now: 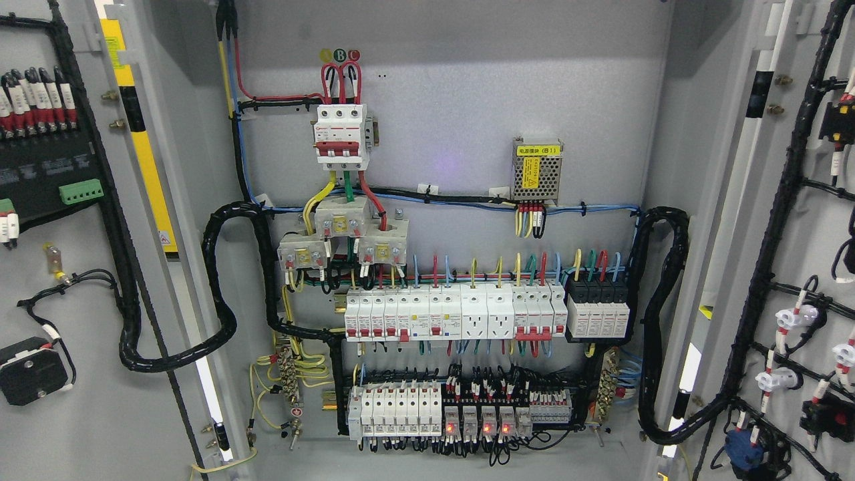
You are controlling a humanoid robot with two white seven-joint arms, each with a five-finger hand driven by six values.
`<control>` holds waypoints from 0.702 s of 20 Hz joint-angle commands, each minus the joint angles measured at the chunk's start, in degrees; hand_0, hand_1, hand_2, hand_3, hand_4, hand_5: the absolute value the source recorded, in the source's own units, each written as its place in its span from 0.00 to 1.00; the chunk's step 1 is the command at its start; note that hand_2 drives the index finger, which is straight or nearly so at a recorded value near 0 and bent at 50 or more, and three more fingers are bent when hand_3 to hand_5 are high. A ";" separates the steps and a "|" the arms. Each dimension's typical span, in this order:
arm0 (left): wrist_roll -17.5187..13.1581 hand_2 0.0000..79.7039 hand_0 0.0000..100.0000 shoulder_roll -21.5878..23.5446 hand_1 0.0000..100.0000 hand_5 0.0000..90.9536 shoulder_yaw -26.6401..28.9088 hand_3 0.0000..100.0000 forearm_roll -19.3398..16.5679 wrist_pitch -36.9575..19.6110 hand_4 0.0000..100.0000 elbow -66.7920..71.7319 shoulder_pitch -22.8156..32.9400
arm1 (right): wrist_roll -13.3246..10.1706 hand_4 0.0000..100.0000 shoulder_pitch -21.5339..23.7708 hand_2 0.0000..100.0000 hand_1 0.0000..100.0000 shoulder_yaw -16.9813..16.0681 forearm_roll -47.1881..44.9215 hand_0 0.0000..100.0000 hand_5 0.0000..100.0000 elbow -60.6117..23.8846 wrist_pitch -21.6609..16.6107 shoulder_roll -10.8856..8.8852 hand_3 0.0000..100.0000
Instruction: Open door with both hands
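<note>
Both cabinet doors stand swung wide, inner faces toward the camera: the left door (73,280) fills the picture's left edge, the right door (795,267) the right edge, each with its long axis vertical. Between them the back panel (467,100) carries breakers (454,315) and wiring. Neither hand shows, so their state cannot be told.

Breakers (461,319), relays (485,422), prob. power supply (536,172), wired up.
</note>
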 commanded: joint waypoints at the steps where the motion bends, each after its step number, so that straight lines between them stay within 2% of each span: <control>1: -0.08 0.19 0.00 -1.43 0.21 0.00 -0.30 0.30 -0.27 -0.22 0.13 -3.26 0.79 | 0.10 0.00 0.03 0.00 0.11 0.34 -0.12 0.21 0.00 -0.03 -0.09 -0.27 0.00; 6: -0.87 0.19 0.00 -2.48 0.21 0.00 -0.74 0.30 -0.44 -0.22 0.13 -5.55 1.85 | 0.10 0.00 0.73 0.00 0.11 0.69 -0.38 0.21 0.00 -0.47 -1.14 -0.53 0.00; 9: -1.14 0.19 0.00 -3.80 0.20 0.00 -0.74 0.30 -0.62 -0.22 0.13 -7.74 3.78 | 0.10 0.00 1.52 0.00 0.11 1.66 -0.38 0.21 0.00 -0.47 -2.29 -2.02 0.00; 12: -1.58 0.19 0.00 -5.21 0.20 0.00 -0.83 0.30 -0.62 -0.30 0.13 -9.24 5.36 | 0.19 0.00 1.70 0.00 0.11 3.94 -0.38 0.21 0.00 -0.47 -3.17 -2.81 0.00; 14: -2.02 0.19 0.00 -6.43 0.20 0.00 -1.18 0.30 -2.36 -0.48 0.13 -10.64 6.85 | 0.27 0.00 1.70 0.00 0.11 5.26 -0.38 0.21 0.00 -0.47 -3.17 -3.51 0.00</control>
